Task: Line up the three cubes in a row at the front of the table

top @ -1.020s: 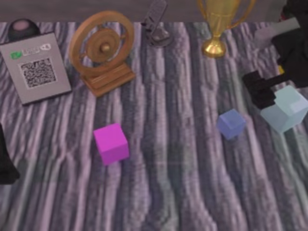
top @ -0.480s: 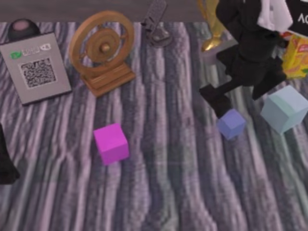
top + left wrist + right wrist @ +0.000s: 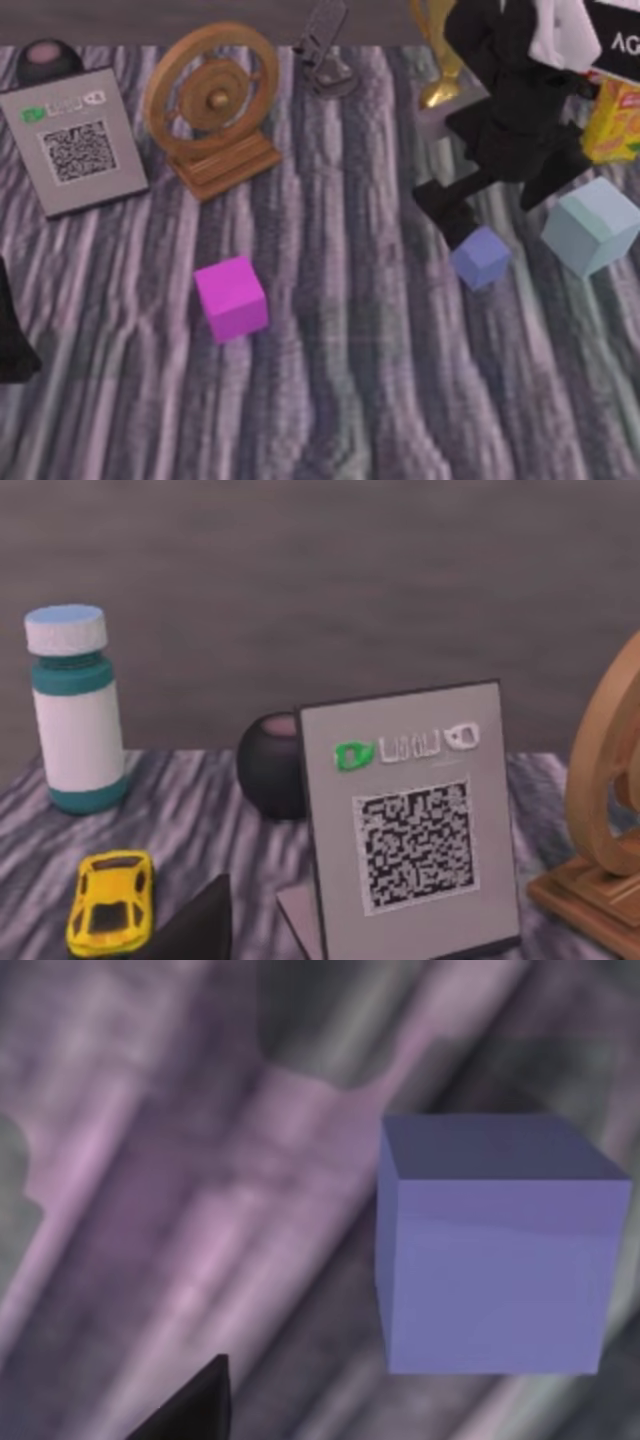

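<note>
Now right gripper [image 3: 452,212] just at 11 o'clock of periwinkle cube [image 3: 482,257], fingers' state not discernible; left arm parked.

The smallest cube [image 3: 482,257] sits right of centre on the table [image 3: 350,400], with the largest cube [image 3: 592,226] just to its right and the middle-sized cube [image 3: 231,298] well apart to its left, a little nearer the front. Behind them along the back run the QR sign [image 3: 72,140], wooden wheel [image 3: 212,105] and trophy [image 3: 440,60]. The carton [image 3: 615,122] stands behind the largest cube, and the right gripper [image 3: 447,212] hangs just behind the smallest.
</note>
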### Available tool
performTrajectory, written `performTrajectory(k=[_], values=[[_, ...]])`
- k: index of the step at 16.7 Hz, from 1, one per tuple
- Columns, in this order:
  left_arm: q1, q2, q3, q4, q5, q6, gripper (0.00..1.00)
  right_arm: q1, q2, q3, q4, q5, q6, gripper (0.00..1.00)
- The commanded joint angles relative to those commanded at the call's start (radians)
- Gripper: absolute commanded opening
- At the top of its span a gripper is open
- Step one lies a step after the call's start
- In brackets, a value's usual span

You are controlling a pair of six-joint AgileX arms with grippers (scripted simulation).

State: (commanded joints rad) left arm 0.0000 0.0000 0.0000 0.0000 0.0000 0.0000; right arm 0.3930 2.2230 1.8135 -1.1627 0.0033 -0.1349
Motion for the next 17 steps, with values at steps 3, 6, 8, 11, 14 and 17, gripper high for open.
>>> performTrajectory(k=[3, 6, 8, 11, 14, 17], values=[[0.0, 0.0, 0.0, 0.0, 0.0, 0.0, 1.0, 0.002, 0.035, -0.062, 0.099, 0.0, 0.0, 1.0], [0.0, 0.0, 0.0, 0.0, 0.0, 0.0, 1.0, 0.004, 0.081, -0.137, 0.227, 0.001, 0.003, 1.0], [0.0, 0.0, 0.0, 0.0, 0.0, 0.0, 1.0, 0.005, 0.102, -0.166, 0.271, 0.001, 0.004, 1.0], [0.0, 0.0, 0.0, 0.0, 0.0, 0.0, 1.0, 0.005, 0.105, -0.171, 0.278, 0.001, 0.004, 1.0], [0.0, 0.0, 0.0, 0.0, 0.0, 0.0, 1.0, 0.005, 0.105, -0.171, 0.278, 0.001, 0.004, 0.85], [0.0, 0.0, 0.0, 0.0, 0.0, 0.0, 1.0, 0.005, 0.105, -0.171, 0.278, 0.001, 0.004, 0.62]])
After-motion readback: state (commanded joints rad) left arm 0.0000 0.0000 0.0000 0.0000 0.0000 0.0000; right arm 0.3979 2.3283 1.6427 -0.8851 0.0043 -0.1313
